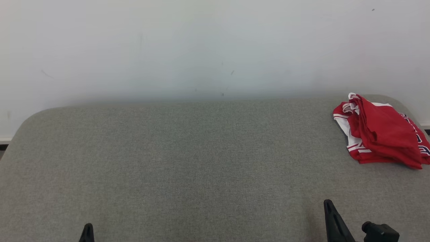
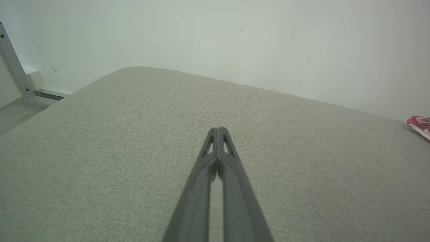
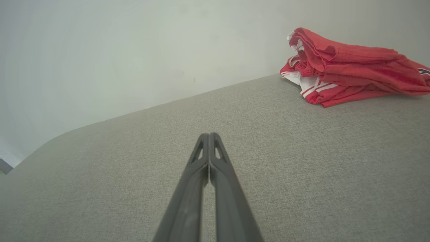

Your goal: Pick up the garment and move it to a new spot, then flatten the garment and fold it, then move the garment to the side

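Though illegibly lettered, red garment (image 1: 383,134) on grey surface (image 1: 168,161); both jaws tight together, empty.

Ahead and to the right of my right gripper (image 3: 209,135), whose fingers (image 3: 188,201) are dark grey, the garment (image 3: 349,67) is red with white stripes and navy trim. The surface (image 1: 201,161) under it is a grey-green weave, the wall (image 1: 201,43) beyond pale white.

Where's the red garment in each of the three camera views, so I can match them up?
Head view: garment at far right, near the table's back right corner.
Left wrist view: garment just a sliver at the right edge, mid-height.
Right wrist view: garment at upper right, heaped by the wall.
Shared landmark: the grey table's far edge against the white wall.
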Motion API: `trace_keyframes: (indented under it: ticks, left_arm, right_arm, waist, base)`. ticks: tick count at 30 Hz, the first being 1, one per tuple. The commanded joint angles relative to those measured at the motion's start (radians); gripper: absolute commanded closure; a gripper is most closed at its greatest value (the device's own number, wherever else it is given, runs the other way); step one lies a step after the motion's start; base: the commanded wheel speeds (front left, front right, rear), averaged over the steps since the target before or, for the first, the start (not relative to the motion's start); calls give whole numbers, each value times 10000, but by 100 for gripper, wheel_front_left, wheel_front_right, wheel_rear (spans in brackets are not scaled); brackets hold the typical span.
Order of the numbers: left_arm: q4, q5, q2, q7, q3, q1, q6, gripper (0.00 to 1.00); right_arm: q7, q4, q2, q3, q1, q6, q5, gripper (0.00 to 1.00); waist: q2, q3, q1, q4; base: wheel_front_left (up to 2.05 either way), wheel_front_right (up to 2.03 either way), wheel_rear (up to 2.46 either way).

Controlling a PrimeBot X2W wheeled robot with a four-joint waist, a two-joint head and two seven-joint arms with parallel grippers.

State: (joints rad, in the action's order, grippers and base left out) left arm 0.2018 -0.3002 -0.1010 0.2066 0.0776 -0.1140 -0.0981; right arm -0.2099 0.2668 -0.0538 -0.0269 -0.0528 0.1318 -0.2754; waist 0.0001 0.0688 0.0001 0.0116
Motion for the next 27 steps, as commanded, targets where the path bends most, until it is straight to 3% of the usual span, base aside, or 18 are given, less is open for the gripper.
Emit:
trace_keyframes:
  ticks: [1, 27]
  left_arm:
    - [-141, -539, -20, -107, 51, 345, -44, 100]
    - [-6, -4624, 149, -1076, 122, 960, -143, 100]
  right_arm:
    - [102, -191, -8, -51, 297, 0, -573, 100]
    - [1096, -245, 6, -299, 727, -5, -4730, 100]
  waist:
    - [-1, -12, 0, -2]
    - [-1, -168, 0, -27]
  base:
    - [0, 0, 0]
    - [0, 0, 0]
